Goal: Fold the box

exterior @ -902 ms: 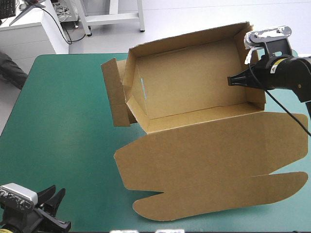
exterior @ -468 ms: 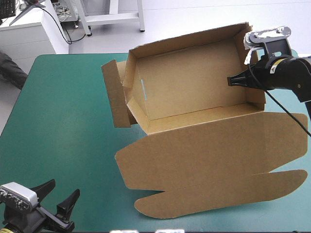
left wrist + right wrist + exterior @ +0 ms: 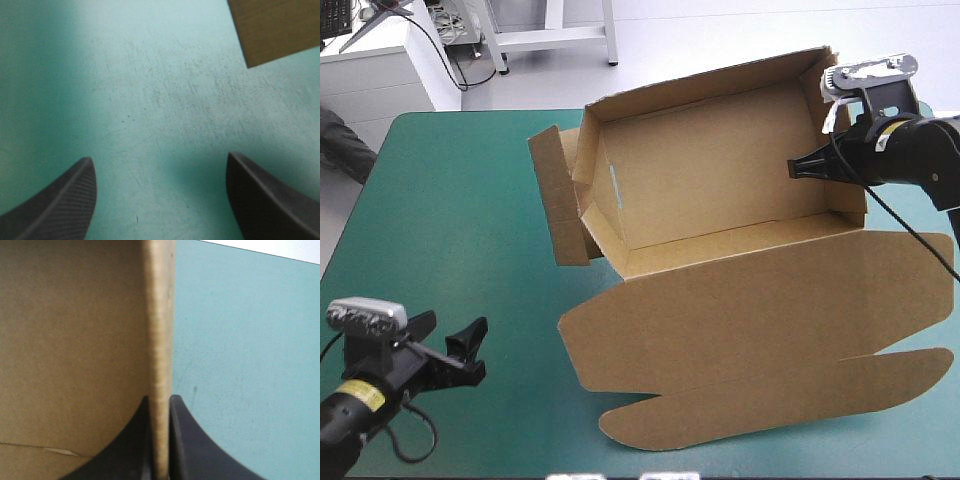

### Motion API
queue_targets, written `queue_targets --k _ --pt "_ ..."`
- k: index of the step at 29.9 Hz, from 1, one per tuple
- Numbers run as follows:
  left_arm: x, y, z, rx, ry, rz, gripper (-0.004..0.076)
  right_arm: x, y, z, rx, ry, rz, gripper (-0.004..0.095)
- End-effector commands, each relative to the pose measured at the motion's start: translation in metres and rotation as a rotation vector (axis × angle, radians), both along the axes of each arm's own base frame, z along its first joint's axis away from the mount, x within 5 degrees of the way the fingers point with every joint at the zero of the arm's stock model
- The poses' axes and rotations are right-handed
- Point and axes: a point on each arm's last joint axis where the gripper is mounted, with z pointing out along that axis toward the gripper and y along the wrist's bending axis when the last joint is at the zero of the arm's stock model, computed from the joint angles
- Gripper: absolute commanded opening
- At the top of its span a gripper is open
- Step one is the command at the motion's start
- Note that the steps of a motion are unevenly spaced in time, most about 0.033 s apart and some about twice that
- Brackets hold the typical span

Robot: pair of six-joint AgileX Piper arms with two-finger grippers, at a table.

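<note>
Bare teal-green cover (image 3: 450, 220) lies open over the table's left half, and under the wide-spread left gripper (image 3: 450, 332). The box (image 3: 710, 170), with raised walls, outturned flap (image 3: 552, 195) and flat lid (image 3: 760, 310), fills the middle and right; the right gripper (image 3: 794, 168) clamps its right-hand wall

- The high view looks forward and down from above and behind the robot, taking in most of the bench (image 3: 460, 200).
- The left wrist view looks along the left end effector (image 3: 159, 157), close over bare bench; a corner of the box (image 3: 275, 30) ahead also shows from above.
- The right wrist view looks along the right end effector (image 3: 160, 397), hard against the box's right wall.
</note>
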Motion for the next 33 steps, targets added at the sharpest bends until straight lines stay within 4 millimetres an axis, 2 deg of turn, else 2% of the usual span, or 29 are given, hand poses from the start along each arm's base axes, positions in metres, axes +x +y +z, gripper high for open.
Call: queue_targets --k 1,6,10,15,22,25,29,33 --pt "0.038 -0.008 0.020 -0.037 -0.005 0.033 0.0515 -0.014 -0.004 0.015 0.017 -0.052 -0.003 -0.0019" --pt "0.097 -0.022 0.028 -0.015 0.073 0.038 0.0515 -0.014 -0.004 0.014 0.016 -0.052 0.009 -0.0019" --pt "0.134 -0.031 0.027 0.008 0.133 0.034 0.0515 -0.014 -0.004 0.014 0.014 -0.052 0.011 -0.0019" --pt "0.176 -0.024 0.019 0.005 0.203 0.092 0.0515 -0.014 -0.004 0.014 0.013 -0.052 0.012 -0.0019" --pt "0.209 0.014 0.000 -0.178 0.255 0.117 0.0515 -0.014 -0.004 0.014 0.011 -0.053 0.011 -0.0019" --pt "0.224 0.023 -0.013 -0.271 0.270 0.056 0.0515 -0.014 -0.004 0.014 0.011 -0.053 0.011 -0.0019" --pt "0.242 0.019 -0.033 -0.390 0.305 -0.047 0.0515 -0.014 -0.004 0.014 0.011 -0.053 0.011 -0.0019" --pt "0.257 0.002 -0.051 -0.541 0.334 -0.141 0.0515 -0.014 -0.004 0.014 0.011 -0.053 0.011 -0.0019"
